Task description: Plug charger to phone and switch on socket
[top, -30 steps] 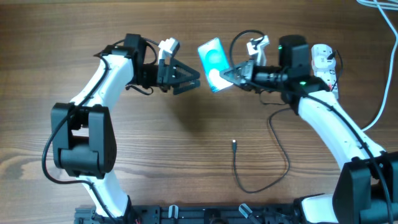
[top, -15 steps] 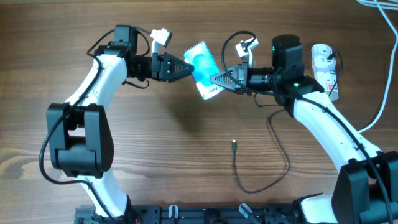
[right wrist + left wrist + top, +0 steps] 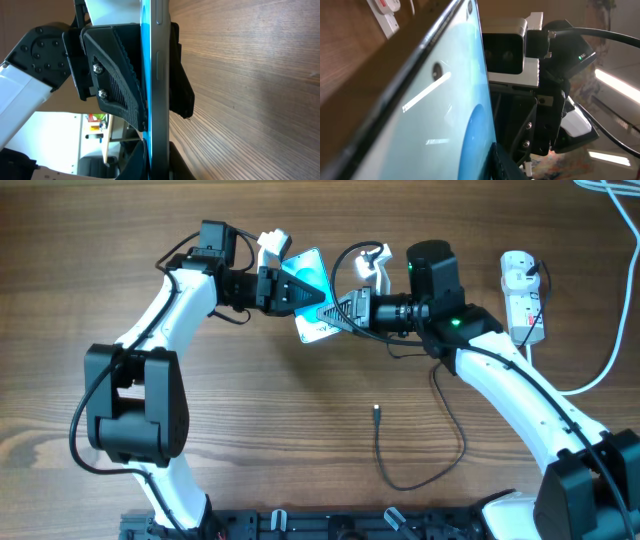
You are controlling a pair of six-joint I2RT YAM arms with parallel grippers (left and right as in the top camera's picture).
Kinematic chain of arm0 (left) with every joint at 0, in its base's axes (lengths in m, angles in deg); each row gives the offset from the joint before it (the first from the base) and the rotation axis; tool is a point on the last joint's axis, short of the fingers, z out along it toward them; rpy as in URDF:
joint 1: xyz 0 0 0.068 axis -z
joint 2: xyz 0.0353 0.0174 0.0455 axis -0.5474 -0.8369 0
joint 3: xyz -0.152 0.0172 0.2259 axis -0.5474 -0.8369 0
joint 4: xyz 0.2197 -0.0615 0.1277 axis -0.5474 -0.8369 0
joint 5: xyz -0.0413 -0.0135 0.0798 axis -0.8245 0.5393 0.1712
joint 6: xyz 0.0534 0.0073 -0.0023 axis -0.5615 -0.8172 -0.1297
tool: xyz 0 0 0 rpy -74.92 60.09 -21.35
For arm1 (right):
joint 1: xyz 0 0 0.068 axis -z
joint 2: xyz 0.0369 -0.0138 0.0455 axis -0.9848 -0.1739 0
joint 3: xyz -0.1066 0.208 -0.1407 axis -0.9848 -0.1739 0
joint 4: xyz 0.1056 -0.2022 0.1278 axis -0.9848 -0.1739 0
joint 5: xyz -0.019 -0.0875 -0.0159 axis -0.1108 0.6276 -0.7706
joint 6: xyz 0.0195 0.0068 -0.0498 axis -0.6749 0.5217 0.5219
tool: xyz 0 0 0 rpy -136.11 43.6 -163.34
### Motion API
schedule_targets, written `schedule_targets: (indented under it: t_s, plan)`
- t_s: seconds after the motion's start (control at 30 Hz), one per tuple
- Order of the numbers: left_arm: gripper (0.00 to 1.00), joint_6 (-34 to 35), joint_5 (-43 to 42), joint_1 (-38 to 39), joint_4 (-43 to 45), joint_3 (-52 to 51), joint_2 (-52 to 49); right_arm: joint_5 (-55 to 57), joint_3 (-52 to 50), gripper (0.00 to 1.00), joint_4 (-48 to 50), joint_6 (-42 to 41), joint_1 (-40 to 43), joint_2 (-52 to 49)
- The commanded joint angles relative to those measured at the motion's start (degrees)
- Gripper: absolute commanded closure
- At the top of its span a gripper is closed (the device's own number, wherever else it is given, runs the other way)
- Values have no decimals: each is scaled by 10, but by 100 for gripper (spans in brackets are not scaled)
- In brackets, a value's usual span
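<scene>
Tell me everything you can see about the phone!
The phone is thin and flat. It has a shiny teal screen with a darker blue circle on it and a white strip at one end. Its grey edge has small side buttons. It is held up over the wooden table, tilted. The left gripper is closing on its two faces, and the right gripper grips near the white strip.

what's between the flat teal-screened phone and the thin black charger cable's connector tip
Nothing visible. The flat teal-screened phone is held by the right gripper while the left gripper closes on it. The connector tip of the thin black charger cable lies lower in the overhead view, with only bare wooden table between them.
</scene>
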Motion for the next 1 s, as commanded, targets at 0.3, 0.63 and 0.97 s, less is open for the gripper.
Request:
schedule_targets:
  t_s: [0.3, 0.63, 0.97]
  plan:
    - [96, -6, -8, -1, 2, 4, 3, -9, -6, 40, -27, 63, 12, -2]
    - [96, 8, 69, -1, -17, 4, 2, -104, -6, 2, -39, 177, 80, -2]
    - [96, 30, 271, 38, -203, 4, 2, 426, -6, 0, -342, 230, 122, -2]
